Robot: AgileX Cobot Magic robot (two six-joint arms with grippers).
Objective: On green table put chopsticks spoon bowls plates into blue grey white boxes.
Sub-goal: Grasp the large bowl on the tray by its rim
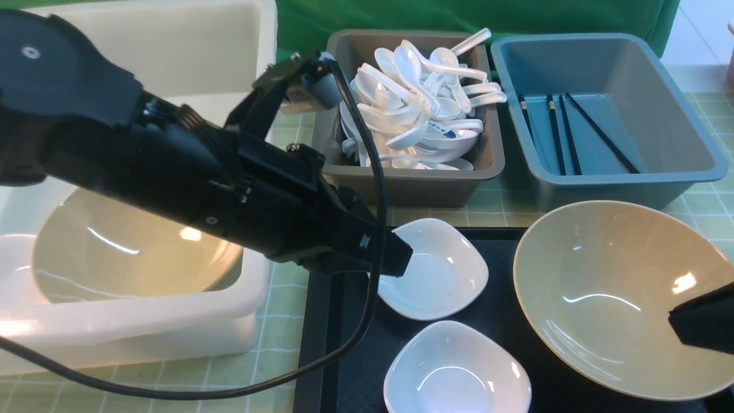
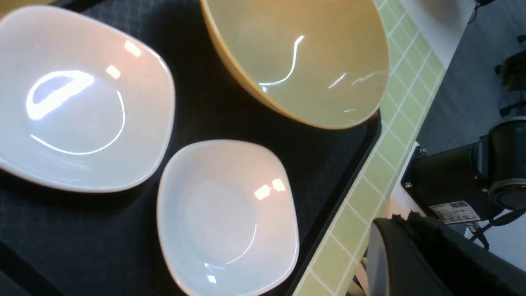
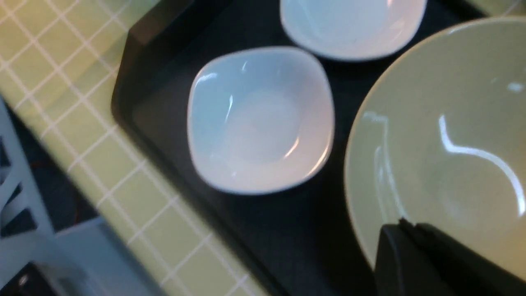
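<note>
A black tray (image 1: 504, 321) holds two white square dishes, one farther (image 1: 444, 275) and one nearer (image 1: 459, 373), and a large beige bowl (image 1: 613, 292). My left gripper (image 1: 401, 258) is shut and empty, its tip over the farther dish's left rim. My right gripper (image 1: 682, 321) is shut and empty over the beige bowl's right side. In the left wrist view the shut left gripper (image 2: 394, 222) hangs past the tray edge, with both dishes (image 2: 82, 107) (image 2: 226, 213) and the bowl (image 2: 304, 57) in sight. In the right wrist view the right gripper (image 3: 404, 228) is above the bowl (image 3: 444, 135), next to a dish (image 3: 263, 119).
A white box (image 1: 143, 321) at the left holds another beige bowl (image 1: 132, 246). A grey box (image 1: 413, 183) behind the tray is heaped with white spoons (image 1: 418, 103). A blue box (image 1: 608, 178) at the back right holds several dark chopsticks (image 1: 567, 135). My left arm's cable (image 1: 367, 241) hangs over the tray's left edge.
</note>
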